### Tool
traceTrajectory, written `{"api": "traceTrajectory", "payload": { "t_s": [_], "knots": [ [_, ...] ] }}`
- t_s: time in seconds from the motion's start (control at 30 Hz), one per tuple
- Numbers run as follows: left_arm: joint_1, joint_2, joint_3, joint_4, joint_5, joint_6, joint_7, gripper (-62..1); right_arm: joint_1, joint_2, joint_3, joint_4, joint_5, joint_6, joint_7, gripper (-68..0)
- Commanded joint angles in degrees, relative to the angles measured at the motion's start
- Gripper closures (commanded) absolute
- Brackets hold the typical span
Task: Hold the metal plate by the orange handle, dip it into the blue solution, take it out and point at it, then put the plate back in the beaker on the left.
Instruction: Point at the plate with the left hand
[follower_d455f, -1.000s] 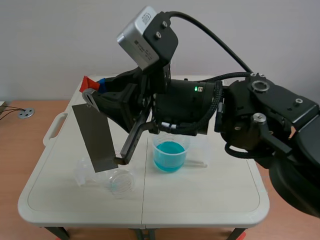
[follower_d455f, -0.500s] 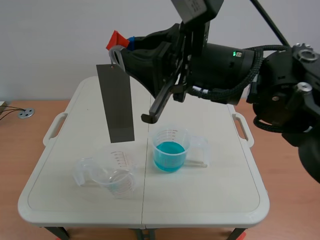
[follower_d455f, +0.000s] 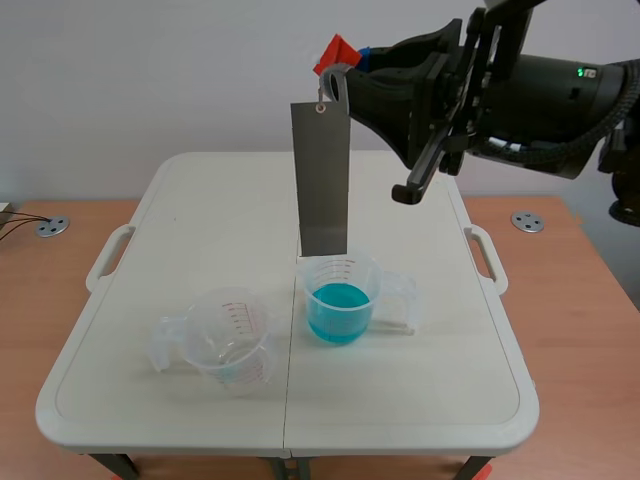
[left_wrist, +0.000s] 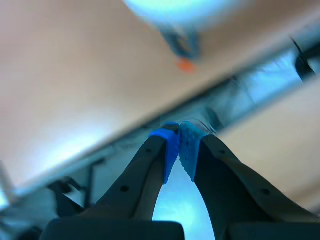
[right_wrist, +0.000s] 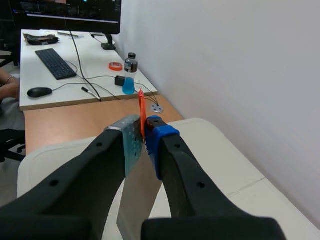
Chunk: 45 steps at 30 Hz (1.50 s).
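Note:
The grey metal plate (follower_d455f: 321, 180) hangs upright from its orange handle (follower_d455f: 335, 52), with my right gripper (follower_d455f: 350, 62) shut on that handle high over the table. The plate's lower edge sits just above the rim of the beaker of blue solution (follower_d455f: 342, 300). An empty clear beaker (follower_d455f: 228, 338) stands to the left of it. In the right wrist view the orange handle (right_wrist: 142, 117) is pinched in the right gripper (right_wrist: 145, 132) and the plate (right_wrist: 137, 200) drops below it. My left gripper (left_wrist: 178, 137) is shut on nothing; its view is blurred and the left arm is out of the scene view.
The white folding table (follower_d455f: 180, 200) has side handles at both ends. Round metal discs (follower_d455f: 527, 221) (follower_d455f: 52, 227) lie on the wooden surface beside it. A desk with a keyboard (right_wrist: 55, 62), mouse and bottle stands beyond the table.
The right arm has risen and swung right, carrying the plate from over the empty left beaker to above the blue one. The plate now hangs straight.

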Motion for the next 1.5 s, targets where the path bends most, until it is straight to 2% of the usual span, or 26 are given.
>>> {"api": "traceTrajectory", "payload": {
  "t_s": [0.0,0.13,0.23,0.33,0.4,0.73,0.87,1.17,1.47],
  "knots": [
    [0.04,-0.46,-1.27,2.93,-0.2,0.11,-2.12,-1.5,0.85,0.9,1.22,1.14,1.36,-0.02,1.07,-1.3],
    [0.13,-0.46,-3.3,9.55,-0.17,0.04,-8.0,-1.5,0.85,1.84,2.14,1.11,1.51,-0.02,1.03,-1.3],
    [-0.24,-0.44,-2.71,14.38,-0.13,-2.16,-12.33,-1.5,0.87,2.23,2.25,0.98,1.51,-0.04,0.76,-1.3],
    [-3.1,-0.42,-0.46,17.73,-0.11,-4.7,-12.98,-1.5,0.98,2.21,2.25,0.46,1.51,-0.04,0.55,-1.3],
    [-6.27,-0.35,2.08,18.34,-0.13,-4.7,-12.98,-1.5,1.01,2.21,2.25,0.35,1.51,-0.04,0.55,-1.3],
    [-23.47,0.22,17.73,18.1,-0.13,-5.95,-7.89,-1.5,1.01,2.21,2.25,0.35,1.51,-0.04,0.44,-1.3],
    [-29.0,2.51,22.36,16.63,-0.11,-6.14,-4.55,-1.5,1.01,2.21,2.25,0.35,1.51,-0.04,0.42,-1.3],
    [-38.25,8.31,29.66,11.3,0.48,-6.51,-2.19,-1.5,1.01,2.21,2.25,0.35,1.51,-0.04,0.37,-1.3],
    [-43.71,10.4,35.78,6.99,0.52,-7.82,0.15,-1.5,1.01,2.19,2.25,0.35,1.51,-0.04,0.37,-1.3]
  ]
}}
